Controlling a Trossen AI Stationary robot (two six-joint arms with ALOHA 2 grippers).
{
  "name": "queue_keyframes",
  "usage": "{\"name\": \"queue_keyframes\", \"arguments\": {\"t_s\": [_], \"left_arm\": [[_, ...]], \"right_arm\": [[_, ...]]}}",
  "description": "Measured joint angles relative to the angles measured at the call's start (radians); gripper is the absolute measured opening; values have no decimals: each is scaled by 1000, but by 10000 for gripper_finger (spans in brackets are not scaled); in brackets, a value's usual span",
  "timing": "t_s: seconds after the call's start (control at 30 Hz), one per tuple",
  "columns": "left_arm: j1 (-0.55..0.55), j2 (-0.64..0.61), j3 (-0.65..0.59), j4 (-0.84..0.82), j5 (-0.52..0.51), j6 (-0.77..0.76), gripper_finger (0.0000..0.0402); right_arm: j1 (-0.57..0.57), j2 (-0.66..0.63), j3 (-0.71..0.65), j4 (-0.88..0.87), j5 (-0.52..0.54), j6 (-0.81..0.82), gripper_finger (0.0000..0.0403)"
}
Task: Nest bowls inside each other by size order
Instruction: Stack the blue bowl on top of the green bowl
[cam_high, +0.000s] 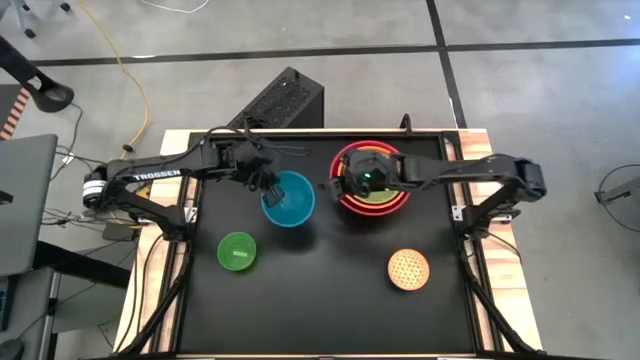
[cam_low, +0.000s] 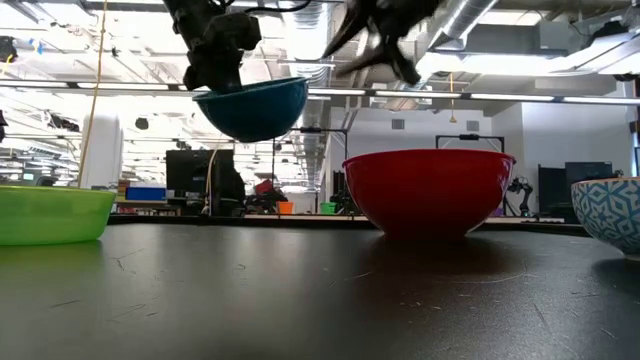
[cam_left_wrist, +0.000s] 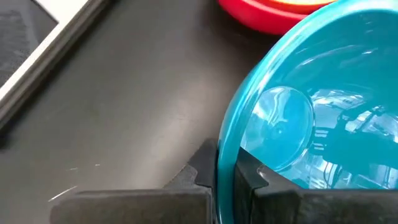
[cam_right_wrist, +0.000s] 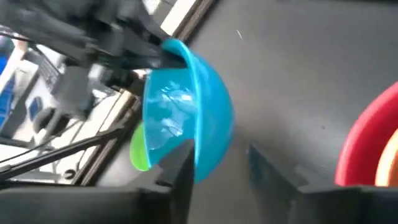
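My left gripper (cam_high: 268, 188) is shut on the blue bowl (cam_high: 290, 198), which hangs in the air in the low view (cam_low: 252, 108). The red bowl (cam_high: 372, 182) stands on the table's far middle with the orange bowl (cam_high: 392, 198) and the lime green bowl (cam_high: 375, 195) nested in it. My right gripper (cam_high: 338, 185) is open and empty above the red bowl's left rim; in its wrist view (cam_right_wrist: 217, 168) it faces the blue bowl (cam_right_wrist: 186, 130). The small green bowl (cam_high: 237, 251) and the dotted yellow-orange bowl (cam_high: 408, 268) stand on the table nearer the front. My left gripper pinches the blue bowl's rim (cam_left_wrist: 225, 168) on its left side, one finger (cam_left_wrist: 261, 180) inside the bowl and one (cam_left_wrist: 199, 171) outside. The fingers come slanting down from the table's left. The bowl is lifted clear of the table, opening up and slightly tilted.
Black table top (cam_high: 330, 300) with a raised frame along its edges. The red bowl stands just right of the held blue bowl (cam_low: 428, 190). Bare table lies between the two front bowls.
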Motion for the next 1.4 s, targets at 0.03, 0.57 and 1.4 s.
{"name": "queue_keyframes", "arguments": {"t_s": [0.03, 0.57, 1.4], "left_arm": [[2, 0, 0, -10, -15, 0, 1], [22, 0, 0, -67, -37, -27, 0], [-3, -217, 0, 16, 16, 36, 136]], "right_arm": [[-11, 19, 0, 20, -32, -1, 188], [-37, 259, 74, 157, -152, -5, 220], [-82, 127, 149, -208, -112, -77, 6]]}}
